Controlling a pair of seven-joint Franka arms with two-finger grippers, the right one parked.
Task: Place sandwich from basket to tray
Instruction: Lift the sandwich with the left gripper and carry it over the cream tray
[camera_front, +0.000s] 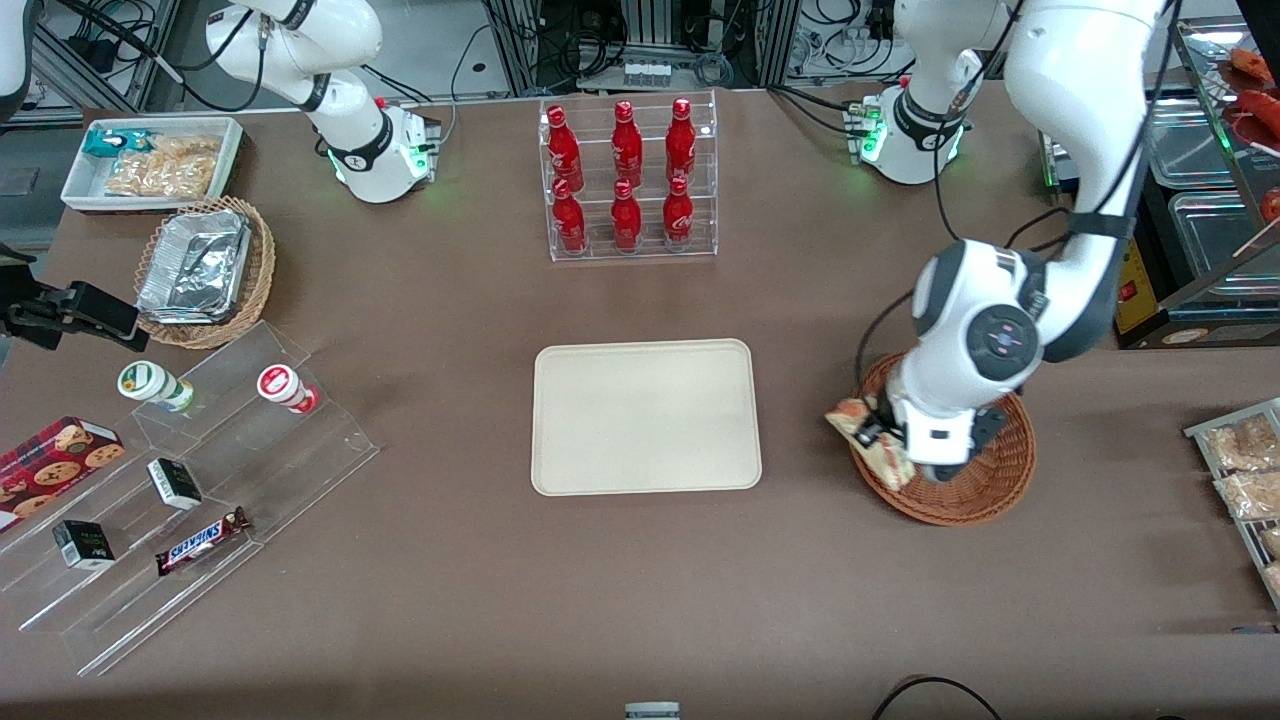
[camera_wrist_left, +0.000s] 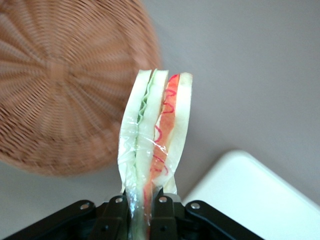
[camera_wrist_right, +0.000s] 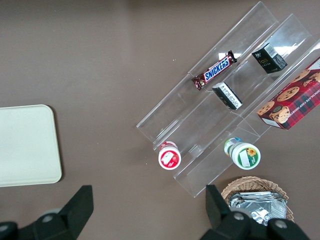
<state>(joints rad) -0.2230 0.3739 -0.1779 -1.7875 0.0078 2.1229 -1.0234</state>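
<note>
The gripper (camera_wrist_left: 141, 210) is pinched tight on the sandwich (camera_wrist_left: 155, 135), which juts out from its fingers above the basket's (camera_front: 985, 490) edge, near the tray (camera_front: 645, 415).

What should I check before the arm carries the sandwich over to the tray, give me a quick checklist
1. Grip: the tool is shut on the sandwich, pinching its narrow end. Ok.
2. Sandwich out of the basket: in the wrist view it hangs clear of the weave, over the basket's edge and bare table. Ok.
3. Wrapper whole: clear film looks unbroken on the side shown. Ok; the hidden side, cannot tell.
4. Tray free to receive: nothing lies on it. Ok.
5. Path from basket to tray: only bare table between them in the front view. Ok.
6. How firm the hold is: cannot tell.
</note>
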